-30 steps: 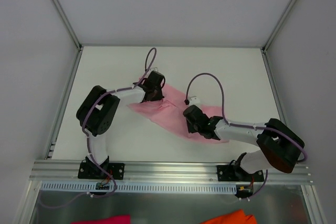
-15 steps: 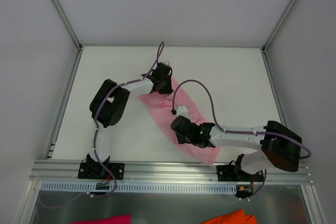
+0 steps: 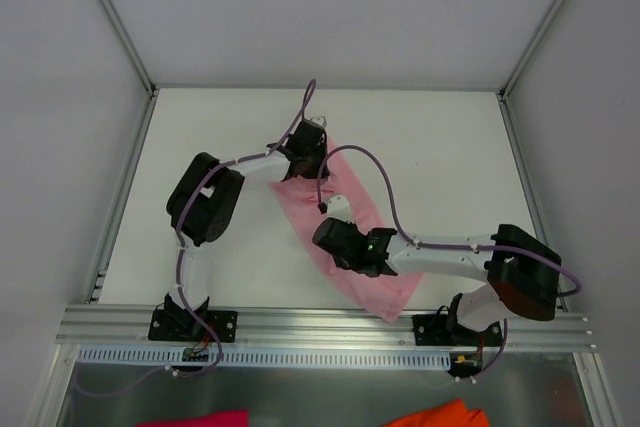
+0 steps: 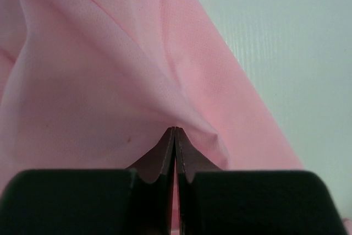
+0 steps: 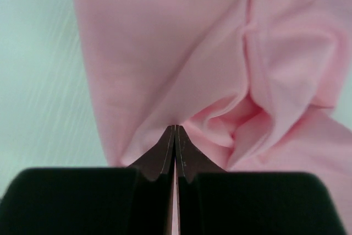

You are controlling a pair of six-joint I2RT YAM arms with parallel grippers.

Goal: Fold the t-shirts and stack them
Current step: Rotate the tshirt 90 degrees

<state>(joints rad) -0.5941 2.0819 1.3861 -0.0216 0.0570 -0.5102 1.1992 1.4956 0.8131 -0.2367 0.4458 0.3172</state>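
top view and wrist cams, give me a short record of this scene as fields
item: light pink t-shirt, bunched into a long diagonal strip
surface: white table
left gripper: shut, pinching cloth at the strip's far end
right gripper: shut, pinching cloth near the strip's middle
fold state: rumpled, no neat fold yet

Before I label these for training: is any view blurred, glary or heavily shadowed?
Top external: sharp, even light, faint shadows, no glare on the t-shirt. Left wrist: cloth fairly sharp, the left pincer body a blurred dark mass up close. Right wrist: likewise, right pincer soft-edged, folds softly shaded.
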